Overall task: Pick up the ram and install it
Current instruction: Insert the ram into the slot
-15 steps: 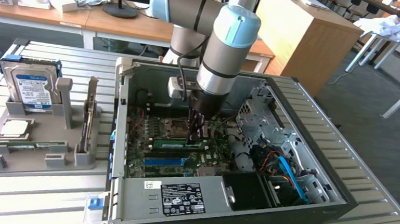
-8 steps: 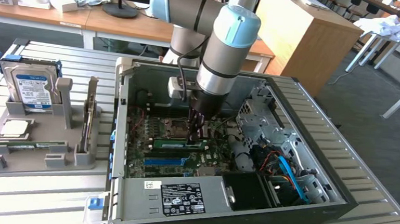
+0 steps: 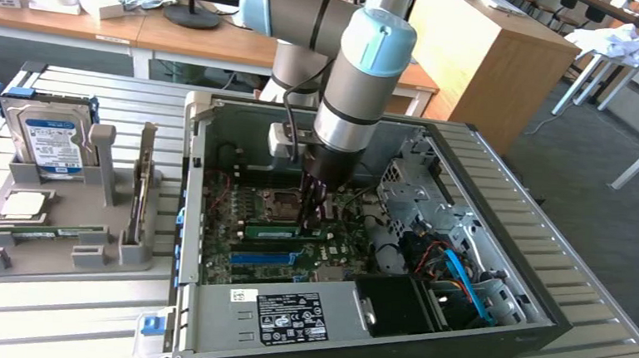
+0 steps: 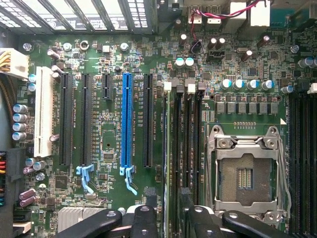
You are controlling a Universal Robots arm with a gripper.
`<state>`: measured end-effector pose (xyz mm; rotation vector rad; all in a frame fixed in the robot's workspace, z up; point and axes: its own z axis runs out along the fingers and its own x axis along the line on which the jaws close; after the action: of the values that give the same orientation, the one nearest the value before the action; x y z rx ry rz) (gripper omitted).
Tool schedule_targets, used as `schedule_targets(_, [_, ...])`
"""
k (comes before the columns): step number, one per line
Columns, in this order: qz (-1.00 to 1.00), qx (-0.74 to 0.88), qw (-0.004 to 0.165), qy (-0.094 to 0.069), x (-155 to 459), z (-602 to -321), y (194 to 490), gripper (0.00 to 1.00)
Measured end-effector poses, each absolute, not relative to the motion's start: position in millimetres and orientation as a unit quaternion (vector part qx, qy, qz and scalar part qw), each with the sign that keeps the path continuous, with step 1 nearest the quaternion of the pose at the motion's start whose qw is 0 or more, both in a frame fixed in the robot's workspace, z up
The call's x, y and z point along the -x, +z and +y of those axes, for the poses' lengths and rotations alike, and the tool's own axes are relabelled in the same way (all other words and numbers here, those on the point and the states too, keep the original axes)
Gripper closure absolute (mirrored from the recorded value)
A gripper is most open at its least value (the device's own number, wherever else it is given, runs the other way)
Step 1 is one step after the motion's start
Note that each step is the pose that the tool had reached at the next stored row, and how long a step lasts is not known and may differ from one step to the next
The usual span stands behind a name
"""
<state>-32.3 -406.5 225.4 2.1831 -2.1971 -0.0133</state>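
One green ram [image 3: 283,227] is seen stood on edge in a slot on the PC board [image 3: 217,266], near the blue slot [image 3: 265,258]. Tool [image 3: 315,214] is held right over it, inside the case [image 3: 487,349]. Its fingers [image 4: 146,220] are spread apart w/ nothing clamped. 2nd stick [image 3: 50,231] is laid on the grey rack [image 3: 26,254], well apart, at the exterior view's left.

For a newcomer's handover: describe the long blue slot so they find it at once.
Look into the open computer case at the green motherboard. In its row of long parallel slots, the blue slot lies between two black ones. No other slot is blue.
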Motion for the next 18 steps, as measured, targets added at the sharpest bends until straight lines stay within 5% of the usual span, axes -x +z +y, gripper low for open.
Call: schedule_targets(18, [-0.709,-0.705,0.022,-0.004,32,-407,252,0.69])
